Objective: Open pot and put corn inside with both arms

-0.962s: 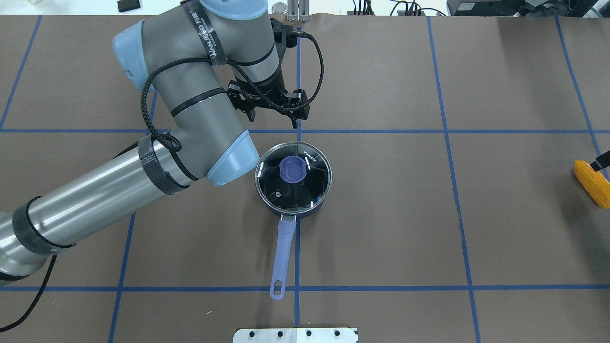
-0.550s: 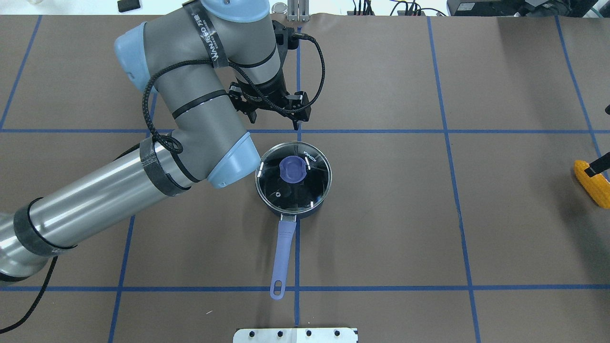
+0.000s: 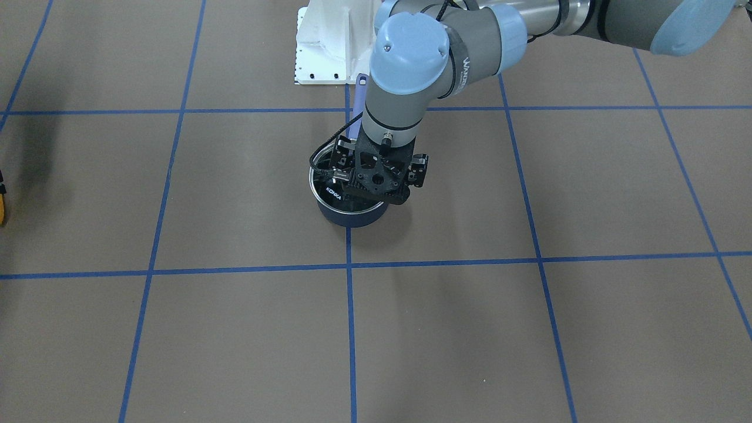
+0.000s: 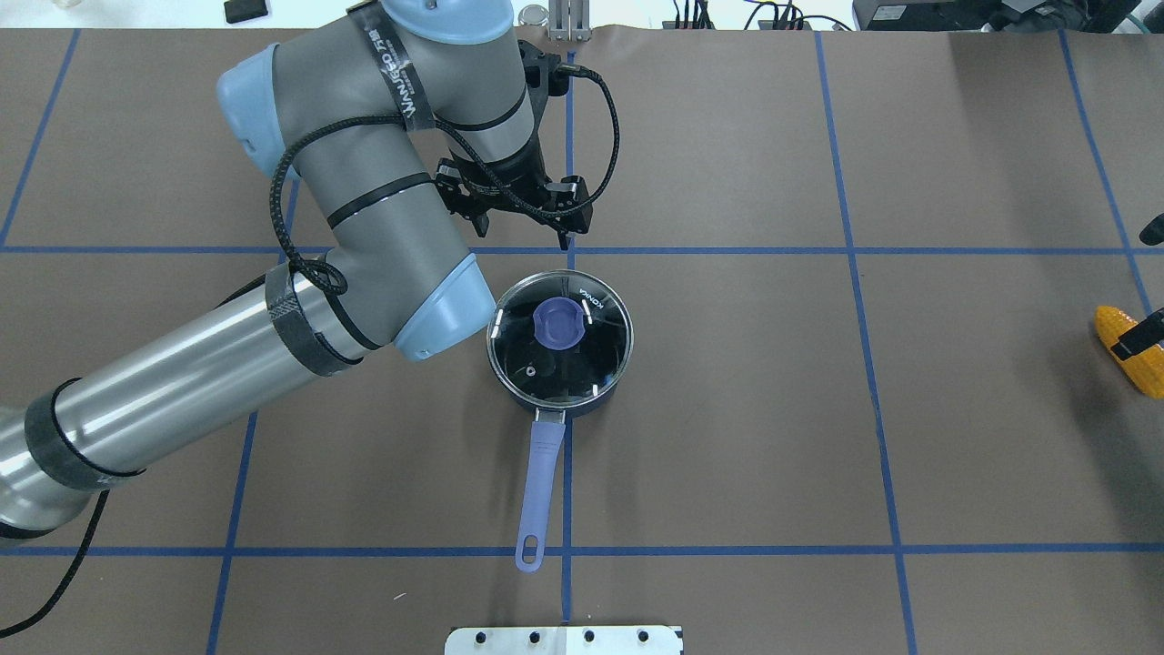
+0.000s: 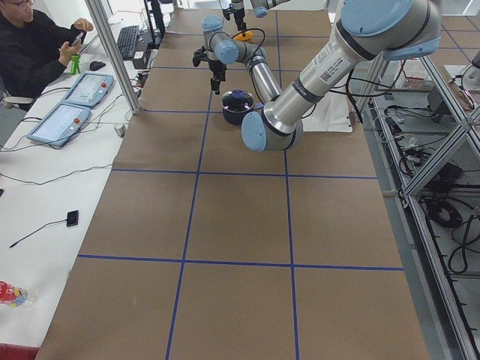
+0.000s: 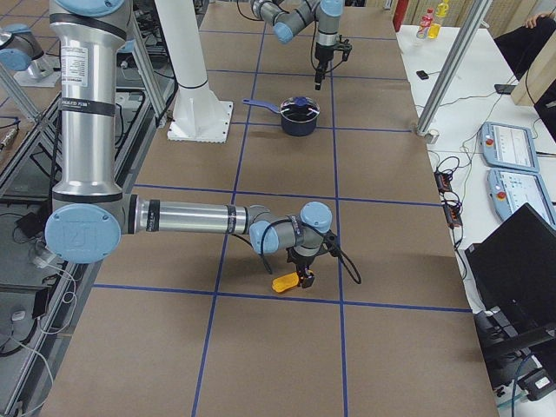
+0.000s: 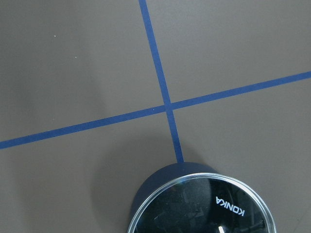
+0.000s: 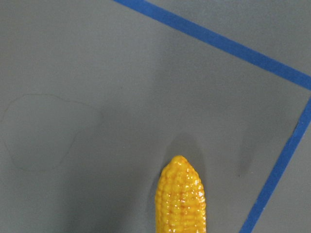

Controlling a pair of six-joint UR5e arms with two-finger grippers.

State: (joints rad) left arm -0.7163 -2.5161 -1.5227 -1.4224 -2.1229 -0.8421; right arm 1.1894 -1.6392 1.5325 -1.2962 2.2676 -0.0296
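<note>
My left claw [image 4: 523, 227] hangs, jaws apart, just past the far rim of the pot [image 3: 351, 216], so the knob [image 4: 558, 325] lies back toward the robot. The corn [image 4: 1129, 353] lies well apart, under the right claw [image 6: 303, 274]; its jaws stand wide open, though I cannot tell whether they are moving.

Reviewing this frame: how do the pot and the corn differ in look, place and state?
The pot is dark navy with a long lavender handle; the corn is a bumpy yellow cob, much smaller. The pot sits mid-table by a tape crossing; the corn lies near the robot's right end. The pot is closed under its glass lid; the corn is bare. Both rest on the brown table.
</note>
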